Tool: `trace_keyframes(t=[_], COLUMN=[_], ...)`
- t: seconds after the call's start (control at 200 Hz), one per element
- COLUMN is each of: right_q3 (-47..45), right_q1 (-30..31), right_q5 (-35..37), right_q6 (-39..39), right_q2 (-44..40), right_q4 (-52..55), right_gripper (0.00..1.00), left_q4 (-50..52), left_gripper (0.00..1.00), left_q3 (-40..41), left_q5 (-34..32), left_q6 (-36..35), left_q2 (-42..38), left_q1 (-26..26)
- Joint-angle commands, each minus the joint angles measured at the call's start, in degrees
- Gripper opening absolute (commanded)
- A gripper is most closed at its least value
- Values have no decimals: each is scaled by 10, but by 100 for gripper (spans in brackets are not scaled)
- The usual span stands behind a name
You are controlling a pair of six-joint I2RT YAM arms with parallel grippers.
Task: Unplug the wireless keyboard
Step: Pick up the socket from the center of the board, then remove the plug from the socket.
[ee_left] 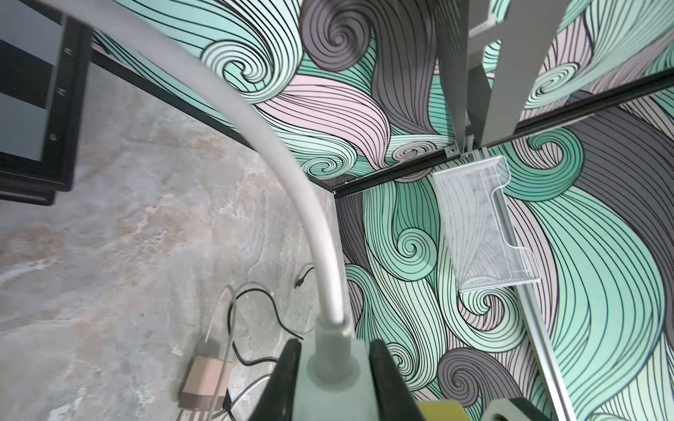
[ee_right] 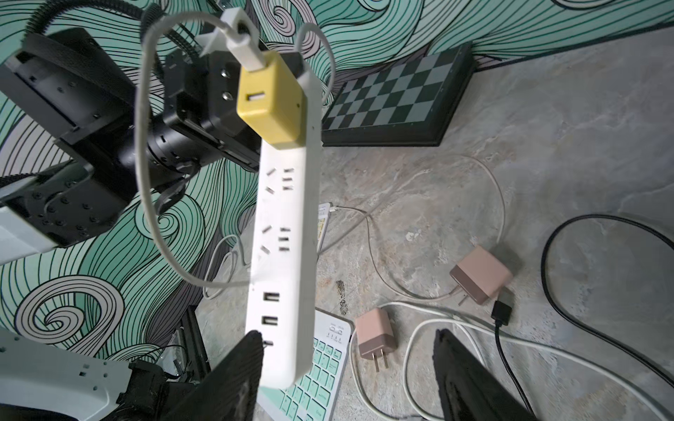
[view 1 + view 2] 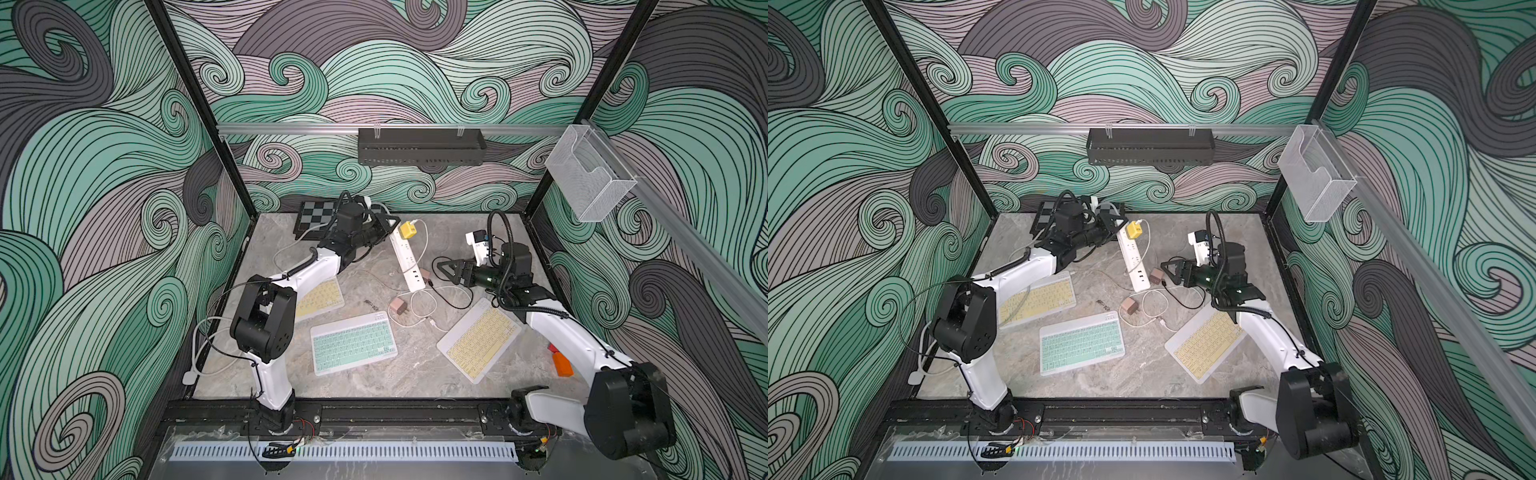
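Left gripper point(image 1: 337, 381) is closed on the cord end of the white strip point(image 3: 405, 257), black fingers point(image 1: 288, 379) pressed on both sides. That end is raised and the strip tilts down toward its USB end.

Right gripper point(image 2: 346, 382) has its jaws wide apart and holds nothing. One finger point(image 2: 233, 379) is just beside the strip's USB end, the other is well clear.

A yellow charger point(image 3: 407, 230) is plugged into the strip near the held end, with a white cable point(image 2: 146, 153) in its USB port.

There are three keyboards on the table point(image 3: 374, 382):
- The green keyboard point(image 3: 353, 343) is in the middle.
- The left keyboard point(image 3: 1038, 299) has yellow keys and lies partly under the left arm. A thin cable point(image 2: 350, 210) is plugged into its edge.
- The right keyboard point(image 3: 478, 336) has yellow keys and lies by the right arm.

Two pink chargers point(image 2: 481, 279) point(image 2: 375, 333) lie loose, prongs exposed, between strip and keyboards. The thin cable runs to the farther one.

A chessboard point(image 3: 316, 216) is at the back.

Key legends are too small to read, and no brand can be made out on the strip or chargers.
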State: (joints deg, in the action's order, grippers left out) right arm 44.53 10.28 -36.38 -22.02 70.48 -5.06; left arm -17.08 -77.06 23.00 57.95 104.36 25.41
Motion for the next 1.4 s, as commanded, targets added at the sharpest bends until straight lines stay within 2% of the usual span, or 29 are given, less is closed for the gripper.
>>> trace_keyframes(t=[0.0,0.245,0.485,0.705,0.866,1.051,1.396], right_q3=[14,37,48,63,67,79,77], right_q1=[15,46,56,59,60,60,60], right_q5=[0,55,52,58,59,62,89], right_q6=[37,66,66,66,69,60,61], right_q2=[-18,-1,22,44,50,66,64], right_q4=[-30,-38,-104,-123,-124,-122,-119], right_gripper=[73,73,70,69,68,61,61], left_q4=[-101,-115,-120,-112,-109,-108,-84], left_gripper=[0,0,0,0,0,0,0], left_q3=[-7,7,6,-2,-7,-12,-31], left_q5=[31,-2,-3,-20,-29,-34,-38], left_q6=[-1,-18,-3,-3,-3,-5,-21], left_q2=[-20,-35,-28,-23,-15,-9,-2], left_q1=[9,35,39,52,66,78,91])
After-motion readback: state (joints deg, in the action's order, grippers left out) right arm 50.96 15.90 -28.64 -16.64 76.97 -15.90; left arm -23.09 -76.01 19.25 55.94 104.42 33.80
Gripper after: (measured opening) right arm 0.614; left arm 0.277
